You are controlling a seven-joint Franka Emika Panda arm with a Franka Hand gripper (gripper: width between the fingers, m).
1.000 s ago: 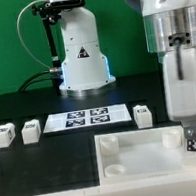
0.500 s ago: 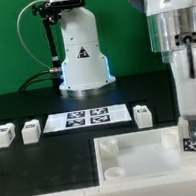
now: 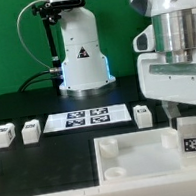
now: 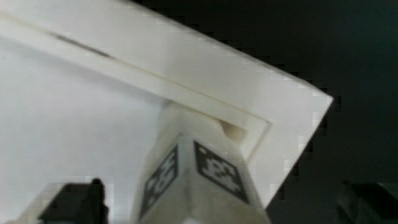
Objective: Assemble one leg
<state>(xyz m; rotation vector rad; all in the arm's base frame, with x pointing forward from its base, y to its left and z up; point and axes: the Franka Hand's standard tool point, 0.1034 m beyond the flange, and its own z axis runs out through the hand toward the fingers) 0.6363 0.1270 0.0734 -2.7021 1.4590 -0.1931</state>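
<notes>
A leg (image 3: 191,138), a small white block with a black-and-white tag, stands upright on the right corner of the large white plate (image 3: 134,153). My gripper (image 3: 186,112) hangs just above it, open. In the wrist view the leg (image 4: 199,175) rises between my two dark fingertips (image 4: 75,202), which stand wide apart and clear of it, with the plate (image 4: 89,110) below. The socket under the leg is hidden.
Three more legs lie on the black table: two at the exterior view's left (image 3: 2,136) (image 3: 30,131) and one behind the plate (image 3: 142,115). The marker board (image 3: 87,117) lies between them. The arm's base (image 3: 82,53) stands at the back.
My gripper was low and shut on the leg at the plate's right corner. It has let go; the leg stays standing on the plate.
</notes>
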